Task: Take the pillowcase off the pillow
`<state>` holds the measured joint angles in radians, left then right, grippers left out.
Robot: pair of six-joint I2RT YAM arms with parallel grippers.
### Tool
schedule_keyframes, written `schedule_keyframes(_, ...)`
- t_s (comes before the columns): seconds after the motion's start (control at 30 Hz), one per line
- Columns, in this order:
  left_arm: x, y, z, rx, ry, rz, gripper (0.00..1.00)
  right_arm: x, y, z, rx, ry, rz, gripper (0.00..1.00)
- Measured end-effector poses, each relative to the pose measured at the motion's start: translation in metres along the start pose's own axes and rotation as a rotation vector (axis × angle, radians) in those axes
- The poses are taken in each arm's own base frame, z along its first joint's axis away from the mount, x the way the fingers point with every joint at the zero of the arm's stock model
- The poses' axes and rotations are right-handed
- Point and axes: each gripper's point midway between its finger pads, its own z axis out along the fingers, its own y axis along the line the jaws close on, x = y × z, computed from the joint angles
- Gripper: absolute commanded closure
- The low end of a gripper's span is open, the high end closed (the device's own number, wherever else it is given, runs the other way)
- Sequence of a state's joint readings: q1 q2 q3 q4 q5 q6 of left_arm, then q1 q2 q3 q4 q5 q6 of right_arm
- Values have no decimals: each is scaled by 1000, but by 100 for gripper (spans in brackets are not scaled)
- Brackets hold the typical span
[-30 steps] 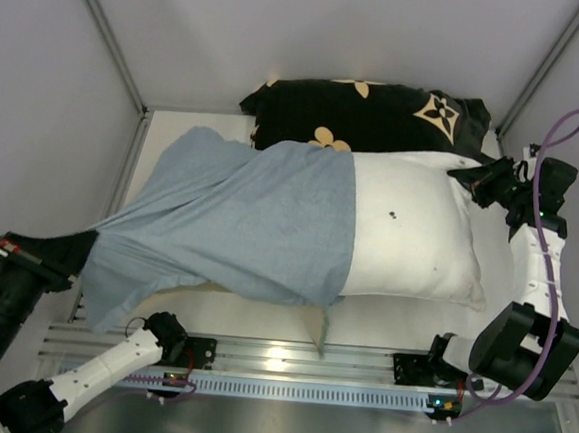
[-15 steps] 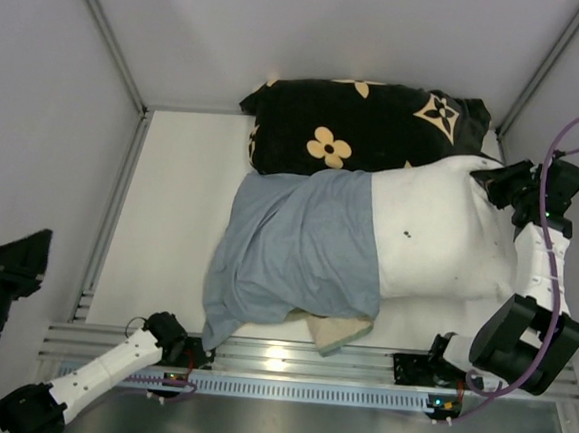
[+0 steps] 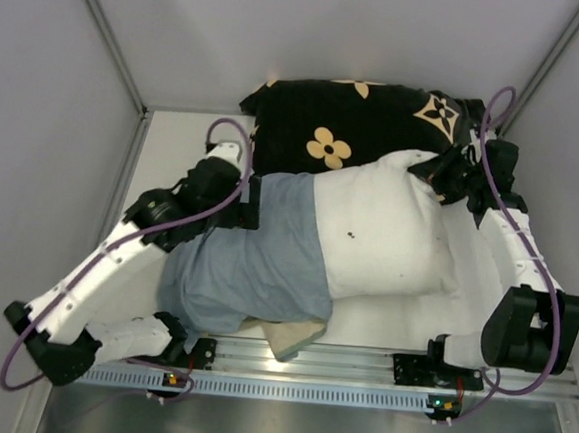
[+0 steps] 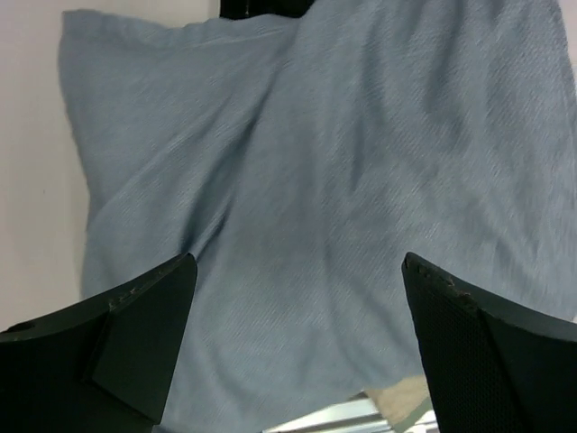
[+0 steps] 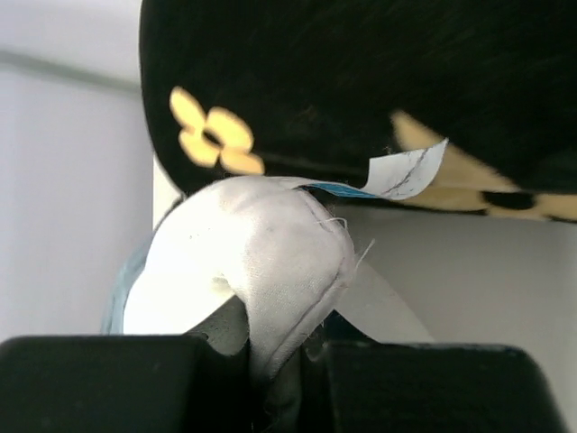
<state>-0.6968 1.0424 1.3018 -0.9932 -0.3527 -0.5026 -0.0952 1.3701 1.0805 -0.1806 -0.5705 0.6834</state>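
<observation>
Currently: left gripper (image 4: 297, 289) released, both fingers spread wide, nothing between them. It hangs over the pillowcase (image 3: 256, 264), near the case's far-left edge. The left wrist view shows mostly wrinkled grey-blue cloth below the fingers. Contact with the cloth: cannot tell.

Right gripper (image 5: 270, 361) clenched on a corner of the pillow (image 3: 388, 234). The right wrist view shows white fabric bunched up and pinched between the two fingers. This is the pillow's far right corner, close against the black pillow (image 3: 367, 117) with tan flowers. A small white label (image 5: 401, 171) with a blue edge sticks out just above the pinched corner.

Pillowcase position: on the table (image 3: 175, 147), covering only the left end of the pillow. Its open edge runs across the pillow about midway. The right part of the pillow is bare white and plump, with a few small dark specks on its top face. The case is rumpled, and its near-left part bulges toward the metal rail (image 3: 358, 360) at the table's near edge.

A piece of tan cloth (image 3: 285, 337) pokes out from under the near edge of the case, touching the rail.

Black pillow lies along the far side, touching both pillow and case.
</observation>
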Motion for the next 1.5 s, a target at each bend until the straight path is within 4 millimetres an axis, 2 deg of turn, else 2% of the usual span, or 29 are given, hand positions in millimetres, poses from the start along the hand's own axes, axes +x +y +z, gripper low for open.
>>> schedule_keyframes(0.17,-12,-17,63,-98,71,120,1,27,21,5,-76,93,-55,100)
schedule_keyframes(0.27,-15,-16,85,-147,98,157,1,31,24,5,-92,109,-76,100)
schedule_keyframes(0.37,-14,-2,100,-223,111,177,1,32,26,3,-100,111,-93,100)
schedule_keyframes(0.53,-13,23,106,-351,98,199,3,35,31,-3,-117,115,-106,100)
schedule_keyframes(0.63,-3,34,112,-377,121,191,46,35,32,-3,-122,118,-107,100)
schedule_keyframes(0.67,-1,38,114,-384,131,188,66,35,32,-4,-123,118,-106,100)
schedule_keyframes(0.7,2,42,117,-387,141,176,100,35,32,-4,-123,118,-106,100)
schedule_keyframes(0.9,17,73,135,-373,193,41,100,37,43,-13,-144,108,-114,100)
schedule_keyframes(0.97,12,82,132,-350,166,-34,100,41,48,-21,-153,104,-124,100)
schedule_keyframes(1.07,-5,104,109,-345,81,-138,100,45,58,-34,-173,93,-141,100)
schedule_keyframes(1.17,-26,126,72,-353,-36,-232,100,43,68,-45,-194,70,-162,100)
schedule_keyframes(1.27,-38,152,35,-400,-135,-302,100,42,72,-51,-197,54,-170,100)
schedule_keyframes(1.37,-38,163,11,-432,-173,-327,100,44,70,-53,-194,53,-167,100)
schedule_keyframes(1.5,-37,165,-14,-452,-200,-332,100,42,57,-56,-155,41,-125,100)
